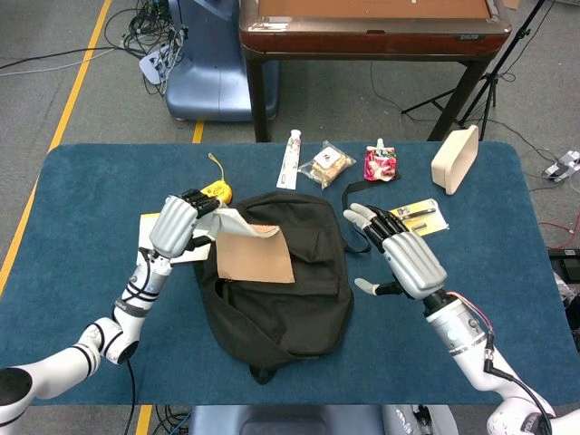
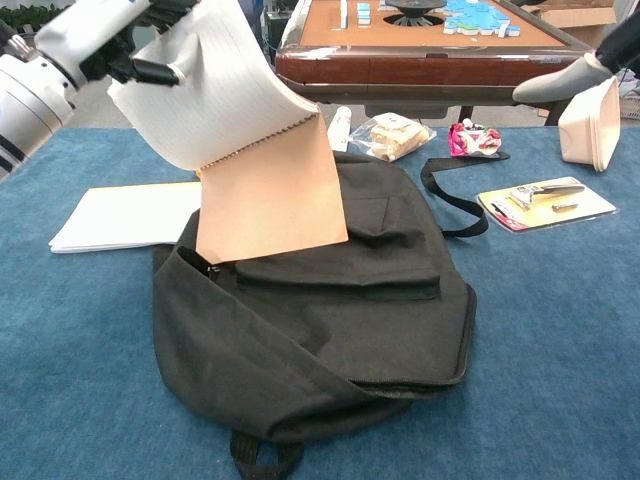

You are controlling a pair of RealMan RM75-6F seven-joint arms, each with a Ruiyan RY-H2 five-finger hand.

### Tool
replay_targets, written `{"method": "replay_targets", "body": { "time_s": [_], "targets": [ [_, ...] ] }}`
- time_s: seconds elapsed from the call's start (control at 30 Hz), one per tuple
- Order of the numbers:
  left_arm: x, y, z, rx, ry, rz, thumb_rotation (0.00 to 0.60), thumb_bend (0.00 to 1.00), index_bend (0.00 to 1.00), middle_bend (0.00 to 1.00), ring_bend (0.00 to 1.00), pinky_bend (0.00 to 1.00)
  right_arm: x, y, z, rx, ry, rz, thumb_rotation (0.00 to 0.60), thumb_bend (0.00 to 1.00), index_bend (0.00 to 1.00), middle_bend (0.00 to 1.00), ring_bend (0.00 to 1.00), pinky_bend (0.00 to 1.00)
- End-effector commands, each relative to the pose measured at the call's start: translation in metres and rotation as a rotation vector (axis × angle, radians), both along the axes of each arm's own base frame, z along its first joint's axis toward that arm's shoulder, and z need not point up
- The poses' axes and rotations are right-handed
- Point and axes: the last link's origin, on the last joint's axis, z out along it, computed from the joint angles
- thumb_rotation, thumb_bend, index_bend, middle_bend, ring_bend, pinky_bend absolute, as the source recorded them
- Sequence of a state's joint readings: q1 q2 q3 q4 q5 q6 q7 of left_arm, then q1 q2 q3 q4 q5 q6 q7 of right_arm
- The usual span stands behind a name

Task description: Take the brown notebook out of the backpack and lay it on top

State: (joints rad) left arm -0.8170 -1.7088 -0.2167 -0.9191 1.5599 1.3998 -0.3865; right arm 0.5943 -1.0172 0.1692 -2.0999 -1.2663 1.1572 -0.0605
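Observation:
The black backpack [image 1: 290, 272] [image 2: 340, 310] lies flat in the middle of the blue table, its flap down. The brown spiral notebook [image 1: 255, 254] [image 2: 268, 205] hangs open over the bag's left upper part, brown cover down on the fabric and white lined pages bent up. My left hand [image 1: 177, 224] [image 2: 95, 40] grips those white pages at the bag's left edge. My right hand [image 1: 405, 258] hovers to the right of the bag, fingers spread and holding nothing; the chest view shows only a fingertip [image 2: 560, 85] of it.
A white paper pad [image 2: 120, 215] lies left of the bag, under my left hand. Behind the bag are a yellow tape measure [image 1: 216, 191], a white tube [image 1: 291, 159], a snack bag [image 1: 327, 164] and a red pouch [image 1: 380, 163]. A razor pack [image 1: 410, 220] and beige box [image 1: 455, 159] sit right.

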Motion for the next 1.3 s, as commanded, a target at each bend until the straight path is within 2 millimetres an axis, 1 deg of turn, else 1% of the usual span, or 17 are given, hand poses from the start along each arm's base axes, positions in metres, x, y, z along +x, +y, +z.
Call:
{"method": "replay_targets", "body": {
  "time_s": [0.03,0.17,0.2,0.3,0.33,0.37,0.4,0.43,0.5,0.6,0.7,0.83,0.93,1.1,1.17,1.23,1.3],
  "targets": [
    [0.005,-0.005,-0.020,-0.009,0.044,-0.025,0.600,0.59,0.53,0.62,0.54,0.46,-0.001,0.000,0.001,-0.001,0.001,-0.003,0.600,0.17,0.00,0.05,0.00,0.10],
    [0.001,-0.011,-0.033,-0.063,0.090,0.002,0.600,0.57,0.47,0.58,0.51,0.46,-0.004,0.000,0.003,-0.003,-0.001,-0.013,0.600,0.17,0.00,0.05,0.00,0.10],
    [0.000,-0.012,-0.036,-0.085,0.107,0.013,0.600,0.56,0.43,0.54,0.49,0.45,-0.005,-0.001,0.003,-0.002,-0.002,-0.015,0.600,0.17,0.00,0.05,0.00,0.10],
    [-0.003,-0.019,-0.043,-0.165,0.154,0.058,0.600,0.46,0.29,0.37,0.35,0.39,-0.006,-0.001,0.002,0.002,-0.004,-0.021,0.600,0.17,0.00,0.05,0.00,0.10],
    [-0.002,-0.022,-0.045,-0.194,0.165,0.076,0.600,0.41,0.22,0.29,0.28,0.35,-0.007,-0.002,0.002,0.002,-0.003,-0.022,0.600,0.17,0.00,0.05,0.00,0.10],
    [-0.001,-0.025,-0.045,-0.209,0.167,0.085,0.600,0.38,0.17,0.24,0.23,0.33,-0.007,-0.002,0.002,0.002,-0.003,-0.024,0.600,0.17,0.00,0.05,0.00,0.10],
    [0.002,-0.028,-0.044,-0.228,0.167,0.093,0.600,0.34,0.10,0.16,0.16,0.29,-0.008,-0.002,0.002,0.001,-0.004,-0.026,0.600,0.17,0.00,0.05,0.00,0.10],
    [0.004,-0.031,-0.044,-0.241,0.168,0.098,0.600,0.31,0.05,0.11,0.11,0.27,-0.008,-0.003,0.003,-0.001,-0.004,-0.027,0.600,0.17,0.00,0.05,0.00,0.10],
    [0.009,-0.036,-0.040,-0.259,0.158,0.106,0.600,0.28,0.00,0.06,0.07,0.23,-0.009,-0.004,0.004,-0.007,-0.003,-0.031,0.600,0.17,0.00,0.05,0.00,0.10],
    [0.013,-0.041,-0.033,-0.276,0.139,0.115,0.595,0.27,0.00,0.05,0.06,0.23,-0.012,-0.005,0.007,-0.015,0.006,-0.042,0.600,0.17,0.00,0.05,0.00,0.10],
    [0.013,-0.044,-0.024,-0.276,0.119,0.125,0.579,0.27,0.00,0.05,0.06,0.23,-0.016,-0.006,0.011,-0.024,0.014,-0.059,0.600,0.17,0.00,0.05,0.00,0.10],
    [0.001,-0.047,-0.002,-0.248,0.092,0.170,0.595,0.27,0.00,0.05,0.06,0.23,-0.029,-0.006,0.017,-0.029,0.057,-0.103,0.600,0.18,0.00,0.05,0.00,0.10],
    [-0.013,-0.049,0.016,-0.210,0.078,0.216,0.600,0.27,0.01,0.05,0.07,0.23,-0.041,-0.004,0.020,-0.027,0.097,-0.140,0.600,0.25,0.00,0.05,0.00,0.10],
    [-0.053,-0.053,0.052,-0.136,0.069,0.331,0.600,0.27,0.07,0.05,0.07,0.23,-0.067,0.004,0.023,-0.034,0.148,-0.209,0.600,0.37,0.00,0.09,0.00,0.10],
    [-0.066,-0.056,0.064,-0.119,0.065,0.374,0.600,0.27,0.08,0.05,0.08,0.23,-0.076,0.007,0.024,-0.047,0.165,-0.225,0.600,0.38,0.01,0.11,0.00,0.10],
    [-0.079,-0.061,0.075,-0.092,0.068,0.411,0.600,0.27,0.10,0.05,0.08,0.23,-0.086,0.011,0.025,-0.069,0.188,-0.235,0.600,0.38,0.03,0.14,0.03,0.11],
    [-0.094,-0.069,0.086,-0.057,0.087,0.447,0.600,0.27,0.12,0.05,0.08,0.23,-0.097,0.016,0.025,-0.091,0.208,-0.249,0.600,0.38,0.11,0.19,0.07,0.17]
  ]
}}
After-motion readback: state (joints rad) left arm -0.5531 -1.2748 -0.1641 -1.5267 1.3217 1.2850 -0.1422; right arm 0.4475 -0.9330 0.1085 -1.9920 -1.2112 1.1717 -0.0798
